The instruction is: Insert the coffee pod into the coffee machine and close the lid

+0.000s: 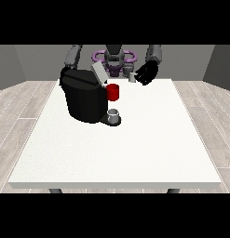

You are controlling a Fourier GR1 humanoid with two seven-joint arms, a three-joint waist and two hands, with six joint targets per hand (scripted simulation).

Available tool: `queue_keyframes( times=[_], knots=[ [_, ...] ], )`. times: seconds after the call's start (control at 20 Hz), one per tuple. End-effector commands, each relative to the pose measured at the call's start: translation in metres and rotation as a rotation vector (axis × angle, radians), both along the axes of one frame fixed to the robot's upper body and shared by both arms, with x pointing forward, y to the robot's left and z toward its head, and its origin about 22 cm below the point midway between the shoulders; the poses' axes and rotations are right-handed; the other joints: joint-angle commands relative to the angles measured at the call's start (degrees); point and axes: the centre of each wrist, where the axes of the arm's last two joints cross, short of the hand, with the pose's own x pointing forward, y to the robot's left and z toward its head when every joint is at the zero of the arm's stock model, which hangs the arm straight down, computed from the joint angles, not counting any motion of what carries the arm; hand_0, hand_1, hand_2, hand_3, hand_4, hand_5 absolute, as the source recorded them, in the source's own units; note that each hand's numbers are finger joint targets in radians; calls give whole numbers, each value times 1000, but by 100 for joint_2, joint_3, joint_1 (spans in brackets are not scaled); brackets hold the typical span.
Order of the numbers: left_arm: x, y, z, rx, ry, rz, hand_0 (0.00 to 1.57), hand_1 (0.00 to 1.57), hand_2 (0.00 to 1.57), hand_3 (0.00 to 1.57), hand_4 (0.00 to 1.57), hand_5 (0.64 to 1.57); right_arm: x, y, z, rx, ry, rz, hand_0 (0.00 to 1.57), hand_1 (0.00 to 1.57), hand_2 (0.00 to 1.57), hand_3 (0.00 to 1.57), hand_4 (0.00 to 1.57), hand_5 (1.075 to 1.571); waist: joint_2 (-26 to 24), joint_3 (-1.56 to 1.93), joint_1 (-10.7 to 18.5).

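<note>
The black coffee machine (pixel 84 100) stands on the white table (pixel 111 148), left of the middle. Its grey lid (pixel 98 72) is tilted up and open. A red pod holder (pixel 113 92) shows at the machine's front, above a small grey cup (pixel 114 115) on the drip tray. A small grey coffee pod (pixel 132 77) is at the fingertips of the hand at the view's right (pixel 147 73), whose fingers are curled on it. This hand hovers near the table's far edge, right of the lid. The hand at the view's left (pixel 64 71) is mostly hidden behind the machine.
A purple and grey frame (pixel 114 58) sits behind the robot's torso. The table's white top stretches wide towards the front and right. A wooden floor surrounds the table.
</note>
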Motion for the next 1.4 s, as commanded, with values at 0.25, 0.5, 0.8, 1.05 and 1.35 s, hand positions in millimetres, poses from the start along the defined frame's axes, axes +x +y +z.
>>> queue_keyframes(
  times=[0.25, 0.5, 0.8, 1.05, 1.35],
  knots=[
    [16, -14, 49, 20, -27, -20, 1340, 1340, 1403, 1381, 651, 1571, 0, 3, 4, -23, -6, 19, 0, 0, 0, 0, 314, 1571, -128, 1, -115],
    [26, -41, 76, -91, -53, 10, 1346, 1346, 1432, 1391, 655, 1571, 9, -12, 15, -18, -51, 12, 0, 0, 0, 0, 202, 1571, 73, 2, -266],
    [37, -10, 93, -93, -94, 98, 1352, 1352, 1398, 1316, 611, 1571, 20, 2, 41, -3, -94, 96, 0, 0, 0, 0, 219, 1571, 481, -2, -780],
    [40, 20, 97, -137, -139, 174, 1469, 1469, 1473, 1358, 639, 1571, 13, 7, 42, 10, -150, 177, 0, 0, 0, 0, 21, 1571, 804, -3, -1028],
    [53, 22, 183, -168, -244, 156, 1489, 1489, 1476, 1411, 599, 1571, 50, 3, 74, 10, -267, 229, 0, 0, 0, 0, 0, 1571, 1460, 2, -954]
  ],
)
